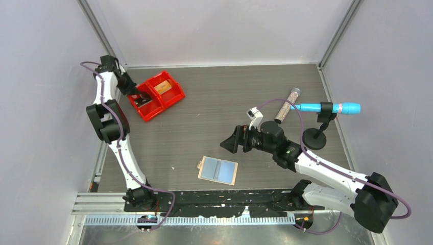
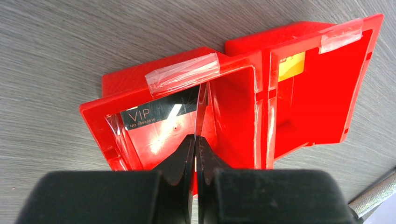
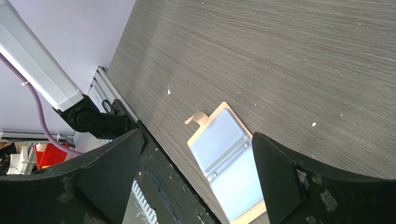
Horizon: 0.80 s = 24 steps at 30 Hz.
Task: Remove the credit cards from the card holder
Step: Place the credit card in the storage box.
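One dark card (image 2: pixel 154 113) — "VIP" — red bin (image 2: pixel 322 107).

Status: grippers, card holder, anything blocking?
Left gripper shut on edge-on card at red bin. Right gripper open, pointed at card holder lying open flat on table. Nothing blocking visible.

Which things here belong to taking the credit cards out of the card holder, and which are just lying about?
Job: card holder, lying open; dark VIP card and yellow card in the red bin; thin card, edge-on, in the shut left pincer; open right pincer.
Lying about: blue marker on its black stand; glittery tube.
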Available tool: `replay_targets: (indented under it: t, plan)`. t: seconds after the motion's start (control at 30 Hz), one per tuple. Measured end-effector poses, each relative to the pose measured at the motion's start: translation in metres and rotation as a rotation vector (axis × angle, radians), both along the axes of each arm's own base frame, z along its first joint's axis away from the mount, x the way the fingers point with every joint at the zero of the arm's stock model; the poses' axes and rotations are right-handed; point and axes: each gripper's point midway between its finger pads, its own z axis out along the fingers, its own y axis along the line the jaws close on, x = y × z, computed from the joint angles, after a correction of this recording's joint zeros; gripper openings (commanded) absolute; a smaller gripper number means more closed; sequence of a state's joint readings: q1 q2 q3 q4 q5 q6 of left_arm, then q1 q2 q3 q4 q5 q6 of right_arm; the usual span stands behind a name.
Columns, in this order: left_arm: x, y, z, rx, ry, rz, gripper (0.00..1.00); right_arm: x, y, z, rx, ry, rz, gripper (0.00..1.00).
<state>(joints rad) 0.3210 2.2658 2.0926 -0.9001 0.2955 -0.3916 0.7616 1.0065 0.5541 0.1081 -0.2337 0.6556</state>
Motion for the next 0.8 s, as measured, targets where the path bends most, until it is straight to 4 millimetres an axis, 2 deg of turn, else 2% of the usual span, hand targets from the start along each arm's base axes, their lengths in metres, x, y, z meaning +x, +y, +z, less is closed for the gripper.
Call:
replay_targets:
  t: [0.2,0.5,0.8]
  plan:
    - [0.0,0.0,-0.001,0.003,0.001,-0.006,0.15,0.002,0.001,-0.007,-0.015,0.02,0.003,0.95]
    - [0.001,0.001,-0.003,0.007,0.004,-0.004,0.18,0.003,0.004,-0.009,-0.017,0.029,0.012,0.95]
    - [0.009,0.008,0.012,0.041,-0.037,-0.001,0.2,0.004,0.003,-0.008,-0.013,0.026,0.01,0.95]
